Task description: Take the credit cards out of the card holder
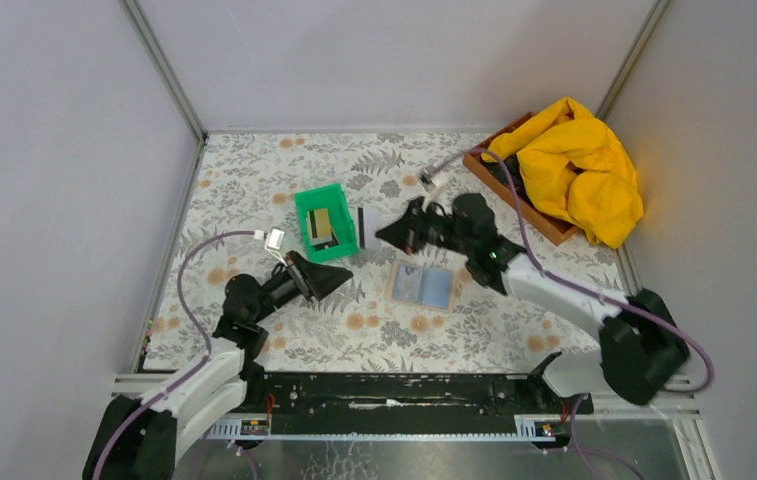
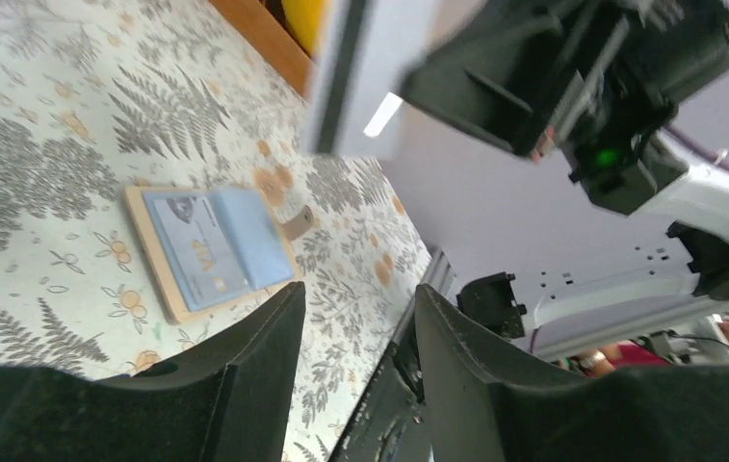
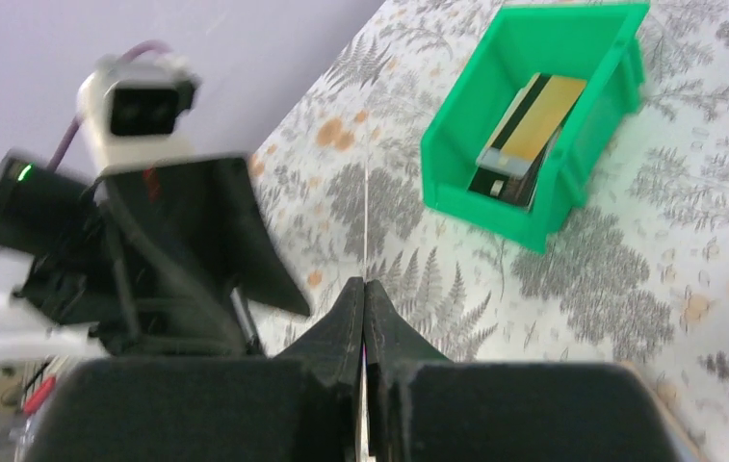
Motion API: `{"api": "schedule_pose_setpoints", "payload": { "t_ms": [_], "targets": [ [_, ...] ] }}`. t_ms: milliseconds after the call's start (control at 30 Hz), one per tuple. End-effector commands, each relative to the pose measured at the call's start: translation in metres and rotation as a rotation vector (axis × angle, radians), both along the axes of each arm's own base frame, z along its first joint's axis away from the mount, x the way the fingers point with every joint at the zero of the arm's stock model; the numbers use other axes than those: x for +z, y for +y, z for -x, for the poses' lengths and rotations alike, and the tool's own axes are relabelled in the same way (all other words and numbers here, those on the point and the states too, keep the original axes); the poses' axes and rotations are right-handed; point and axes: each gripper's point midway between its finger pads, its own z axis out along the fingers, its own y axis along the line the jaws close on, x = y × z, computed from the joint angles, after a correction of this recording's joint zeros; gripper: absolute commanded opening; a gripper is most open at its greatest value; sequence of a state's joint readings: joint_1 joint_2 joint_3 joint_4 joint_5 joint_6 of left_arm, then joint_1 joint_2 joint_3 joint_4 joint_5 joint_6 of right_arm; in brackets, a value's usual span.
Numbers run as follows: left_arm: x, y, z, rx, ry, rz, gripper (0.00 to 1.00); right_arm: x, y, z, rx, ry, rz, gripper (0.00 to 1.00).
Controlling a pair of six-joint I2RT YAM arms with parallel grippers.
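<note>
The card holder [image 1: 422, 285] lies open on the floral tabletop, its blue-grey lining up, and also shows in the left wrist view [image 2: 208, 248]. My right gripper [image 1: 386, 235] hangs just right of the green bin, shut on a greyish credit card [image 1: 367, 222] with a dark stripe. That card appears edge-on [image 3: 367, 207] between the shut jaws [image 3: 365, 289], and as a blurred upright sheet [image 2: 355, 77]. Other credit cards, tan and black, lie in the bin [image 1: 320, 226] [image 3: 529, 125]. My left gripper [image 1: 346, 276] [image 2: 360, 303] is raised, just on the near side of the bin, open and holding nothing.
The green bin [image 1: 318, 193] [image 3: 495, 197] stands left of centre. A wooden tray [image 1: 514, 188] holding a yellow cloth [image 1: 579, 165] fills the back right corner. Grey walls close in the table on three sides. A black rail [image 1: 394, 395] runs along the near edge.
</note>
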State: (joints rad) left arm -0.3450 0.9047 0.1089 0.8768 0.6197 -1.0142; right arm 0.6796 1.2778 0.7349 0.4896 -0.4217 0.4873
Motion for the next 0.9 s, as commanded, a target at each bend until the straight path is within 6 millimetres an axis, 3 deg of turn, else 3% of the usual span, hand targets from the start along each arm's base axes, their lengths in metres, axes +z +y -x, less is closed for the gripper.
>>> {"api": "schedule_pose_setpoints", "payload": {
  "t_ms": [0,100,167,333,467,600,867],
  "targets": [
    [-0.041,0.024,-0.002,0.144,0.047,-0.163,0.53,-0.015,0.025,-0.041,-0.031,0.116,0.113,0.00],
    [-0.041,0.038,-0.003,0.226,0.030,-0.193,0.53,-0.028,0.046,-0.068,-0.024,0.181,0.180,0.00],
    [-0.038,0.047,-0.005,0.287,0.012,-0.208,0.54,-0.050,0.060,-0.084,-0.033,0.242,0.218,0.00],
    [-0.035,0.060,-0.003,0.352,-0.005,-0.232,0.53,-0.070,0.089,-0.108,-0.050,0.288,0.286,0.00],
    [-0.028,0.072,-0.006,0.430,-0.021,-0.211,0.53,-0.093,0.111,-0.114,-0.028,0.318,0.353,0.00],
    [-0.018,0.078,-0.005,0.472,-0.062,-0.184,0.53,-0.102,0.129,-0.116,-0.026,0.305,0.398,0.00],
    [-0.031,0.079,-0.008,0.477,-0.021,-0.211,0.53,-0.119,0.139,-0.137,-0.068,0.312,0.457,0.00]
  ]
}}
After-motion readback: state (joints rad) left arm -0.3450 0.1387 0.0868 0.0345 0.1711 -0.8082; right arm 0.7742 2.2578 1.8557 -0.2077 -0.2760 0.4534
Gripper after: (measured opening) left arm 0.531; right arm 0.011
